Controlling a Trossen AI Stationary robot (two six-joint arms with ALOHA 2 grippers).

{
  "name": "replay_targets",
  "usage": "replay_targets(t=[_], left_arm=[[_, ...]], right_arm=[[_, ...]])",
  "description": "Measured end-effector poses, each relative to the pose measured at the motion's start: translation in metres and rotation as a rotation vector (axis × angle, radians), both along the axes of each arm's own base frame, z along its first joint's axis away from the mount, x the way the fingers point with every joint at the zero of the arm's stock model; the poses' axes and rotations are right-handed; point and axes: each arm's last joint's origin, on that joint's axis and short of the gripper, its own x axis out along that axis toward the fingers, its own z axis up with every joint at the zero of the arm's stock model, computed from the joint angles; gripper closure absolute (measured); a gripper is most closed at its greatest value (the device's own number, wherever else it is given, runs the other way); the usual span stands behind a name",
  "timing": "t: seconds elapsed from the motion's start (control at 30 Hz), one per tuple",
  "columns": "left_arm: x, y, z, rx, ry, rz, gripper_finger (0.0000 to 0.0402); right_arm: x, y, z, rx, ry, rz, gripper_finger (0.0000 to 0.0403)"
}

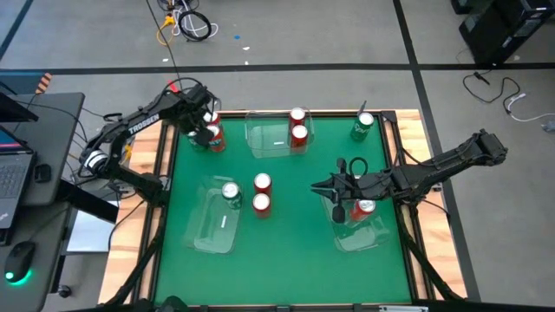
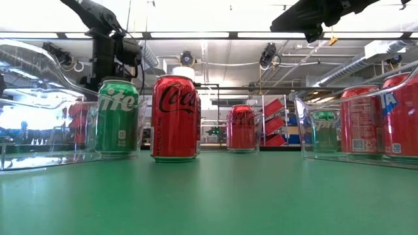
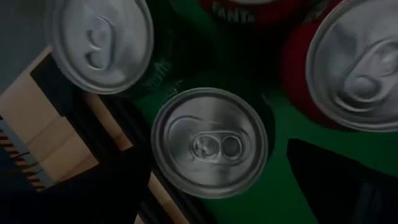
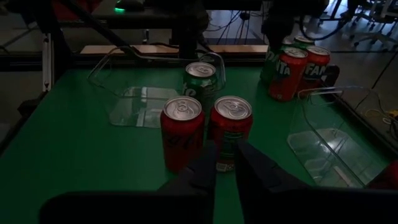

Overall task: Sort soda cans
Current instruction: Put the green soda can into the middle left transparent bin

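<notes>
1. Soda cans (image 1: 261, 192) spread over the green counter (image 1: 286, 260): cluster at far left corner, two red mid-counter, a green one loose at far right corner, others in clear trays (image 1: 214, 227).
2. Left gripper (image 1: 205, 120) wide open above the far-left cluster, straddling a silver-topped can (image 3: 210, 142), nothing held.
3. Right gripper (image 1: 323, 185) nearly closed, empty, near the right edge, facing the two red cans.
4. Likely stiff but dentable, smooth-walled, slippery; best gripped around mid-body, moderate squeeze.
</notes>
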Motion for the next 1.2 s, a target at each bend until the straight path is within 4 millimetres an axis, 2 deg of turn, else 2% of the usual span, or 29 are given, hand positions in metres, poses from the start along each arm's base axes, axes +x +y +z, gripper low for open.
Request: replay_targets(t=[0.23, 0.4, 0.57, 0.63, 0.9, 1.2], left_arm=[[-0.003, -0.004, -0.017, -0.020, 0.045, -0.041, 0.0035], [-0.004, -0.003, -0.025, -0.002, 0.059, -0.066, 0.0075], [-0.004, -0.004, -0.024, 0.000, 0.061, -0.085, 0.0136], [-0.004, -0.004, -0.024, -0.002, 0.062, -0.086, 0.0148], [-0.008, -0.010, -0.023, -0.066, 0.103, -0.060, 0.0158], [-0.008, -0.009, 0.001, -0.077, 0.128, -0.055, 0.0169]], right_arm=[[0.000, 0.000, 0.000, 0.000, 0.000, 0.000, 0.0354], [0.000, 0.000, 0.000, 0.000, 0.000, 0.000, 0.0354], [0.000, 0.000, 0.000, 0.000, 0.000, 0.000, 0.0355], [0.000, 0.000, 0.000, 0.000, 0.000, 0.000, 0.0353], [0.000, 0.000, 0.000, 0.000, 0.000, 0.000, 0.0354], [0.000, 0.000, 0.000, 0.000, 0.000, 0.000, 0.0355]])
